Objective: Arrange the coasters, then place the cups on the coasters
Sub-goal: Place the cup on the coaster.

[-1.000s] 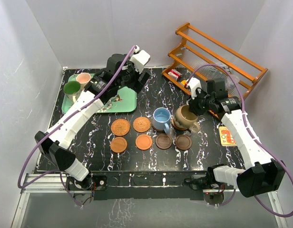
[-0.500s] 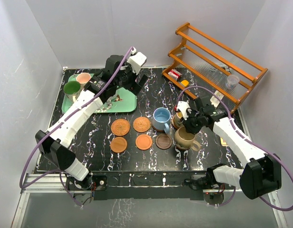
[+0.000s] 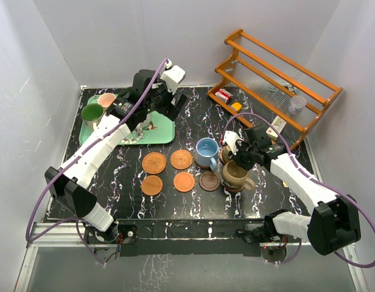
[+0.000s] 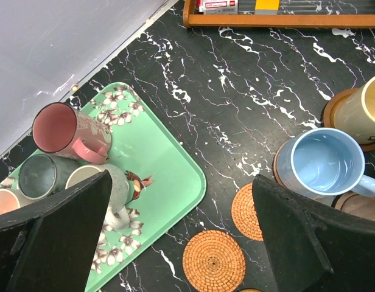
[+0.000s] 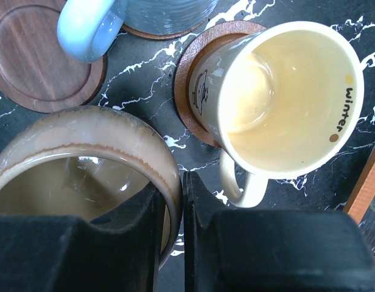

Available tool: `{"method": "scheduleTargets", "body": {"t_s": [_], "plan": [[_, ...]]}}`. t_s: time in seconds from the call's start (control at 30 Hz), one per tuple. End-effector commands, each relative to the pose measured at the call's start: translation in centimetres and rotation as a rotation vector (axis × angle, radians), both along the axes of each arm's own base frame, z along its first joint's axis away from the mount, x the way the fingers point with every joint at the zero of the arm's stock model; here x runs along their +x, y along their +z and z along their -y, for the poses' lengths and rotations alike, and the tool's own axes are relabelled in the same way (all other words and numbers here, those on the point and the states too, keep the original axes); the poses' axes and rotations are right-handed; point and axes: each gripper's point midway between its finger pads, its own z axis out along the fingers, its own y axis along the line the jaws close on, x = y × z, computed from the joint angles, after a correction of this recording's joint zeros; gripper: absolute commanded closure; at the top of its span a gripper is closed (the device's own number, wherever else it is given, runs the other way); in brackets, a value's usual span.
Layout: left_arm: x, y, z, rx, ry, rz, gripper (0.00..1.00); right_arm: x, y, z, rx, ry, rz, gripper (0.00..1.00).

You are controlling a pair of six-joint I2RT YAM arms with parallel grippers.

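The tan mug hangs low over the front-row dark coaster, crowded by the yellow-cream mug just at its 11 o'clock. If it's let go off-centre or tilted, I'd expect it to clip that neighbour or sit half off the disc. The right gripper pinches its rim at 12 o'clock, one finger inside. The left gripper gapes wide over the green tray, holding nothing.

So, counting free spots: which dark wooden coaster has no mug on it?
The dark coaster between the orange plain coaster and the tan mug; the other dark ones are under mugs.
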Motion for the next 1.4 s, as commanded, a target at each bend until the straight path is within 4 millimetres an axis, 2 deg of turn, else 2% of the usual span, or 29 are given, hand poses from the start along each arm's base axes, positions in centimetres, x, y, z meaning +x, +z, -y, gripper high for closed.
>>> {"method": "scheduleTargets", "body": {"t_s": [0.0,1.37], "plan": [[-0.2,0.7,-0.2,-0.025,-0.002,0.010,0.01,1.9,1.6,-1.0,0.021,0.061,0.110,1.00],[-0.2,0.3,-0.7,-0.038,-0.010,-0.012,0.01,1.6,-1.5,0.0,-0.049,0.089,0.099,1.00]]}}
